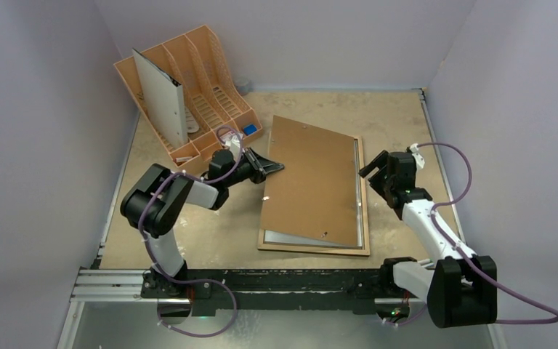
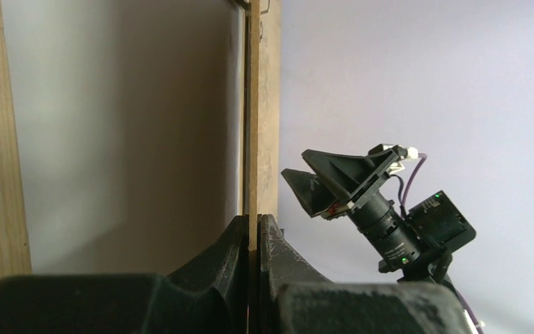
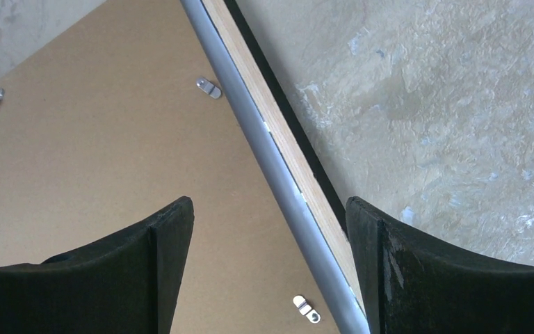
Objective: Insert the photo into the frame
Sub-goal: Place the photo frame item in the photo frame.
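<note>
Pinching left edge of brown backing board (image 1: 312, 182), left pincer (image 1: 275, 169) clamped tight on it. Board lies askew over frame (image 1: 312, 250), flat mid tabletop (image 1: 407, 123). Above frame's right rim, right pincer (image 1: 376, 177) spread wide, holding nothing.

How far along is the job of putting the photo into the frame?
Done: the frame lies flat. In hand: the left gripper is shut on the edge of the backing board, which lies askew over the frame; the right gripper hangs open above the frame's right rim. To do: the backing board has still to be laid down into the frame.
</note>
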Tool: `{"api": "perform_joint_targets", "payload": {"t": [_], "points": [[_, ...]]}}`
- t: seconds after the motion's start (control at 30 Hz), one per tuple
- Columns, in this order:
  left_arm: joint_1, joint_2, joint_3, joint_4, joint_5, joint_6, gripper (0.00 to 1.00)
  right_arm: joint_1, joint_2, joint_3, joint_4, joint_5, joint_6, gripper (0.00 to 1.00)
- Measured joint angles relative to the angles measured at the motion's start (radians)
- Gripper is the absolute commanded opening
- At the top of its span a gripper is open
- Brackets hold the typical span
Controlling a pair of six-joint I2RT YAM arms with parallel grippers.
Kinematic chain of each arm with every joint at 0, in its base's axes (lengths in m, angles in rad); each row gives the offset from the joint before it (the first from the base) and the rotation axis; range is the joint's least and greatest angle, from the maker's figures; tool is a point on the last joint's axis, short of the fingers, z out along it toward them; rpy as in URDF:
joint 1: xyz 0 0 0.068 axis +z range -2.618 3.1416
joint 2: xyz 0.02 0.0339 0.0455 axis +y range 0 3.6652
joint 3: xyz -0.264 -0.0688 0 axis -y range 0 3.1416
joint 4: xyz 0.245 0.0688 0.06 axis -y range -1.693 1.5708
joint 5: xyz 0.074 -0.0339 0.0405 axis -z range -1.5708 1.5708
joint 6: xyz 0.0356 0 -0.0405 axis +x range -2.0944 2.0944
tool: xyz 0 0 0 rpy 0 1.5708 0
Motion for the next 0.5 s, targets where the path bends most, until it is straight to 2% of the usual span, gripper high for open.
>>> {"api": "perform_joint_targets", "payload": {"t": [0.5], "points": [[-0.041,0.062,0.000,0.085,-0.026,-0.048,0.00,-0.045,0.064,-0.068,0.071,-0.081,0.004,0.82]]}}
